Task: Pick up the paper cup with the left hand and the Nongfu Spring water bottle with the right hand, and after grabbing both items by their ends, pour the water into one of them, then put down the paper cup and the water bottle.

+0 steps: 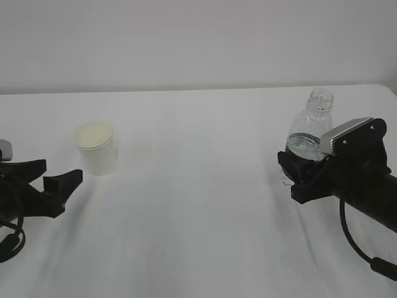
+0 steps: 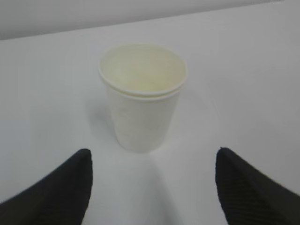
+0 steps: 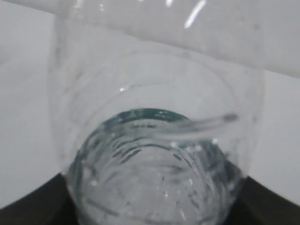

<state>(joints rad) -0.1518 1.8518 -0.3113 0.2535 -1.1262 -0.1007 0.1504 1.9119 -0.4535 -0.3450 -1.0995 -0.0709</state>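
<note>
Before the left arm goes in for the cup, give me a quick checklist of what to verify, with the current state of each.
1. Paper cup upright on the table: ok.
2. Left gripper open, cup centred ahead of the gap: ok.
3. Left fingers clear of the cup: ok, not touching.
4. Right gripper around the bottle: ok.
5. Bottle upright, water inside: ok.
6. Bottle lifted off the table: cannot tell.

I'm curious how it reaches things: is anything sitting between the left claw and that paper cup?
Nothing visible. The left gripper is open and faces the paper cup across bare white table, not yet touching it.
</note>
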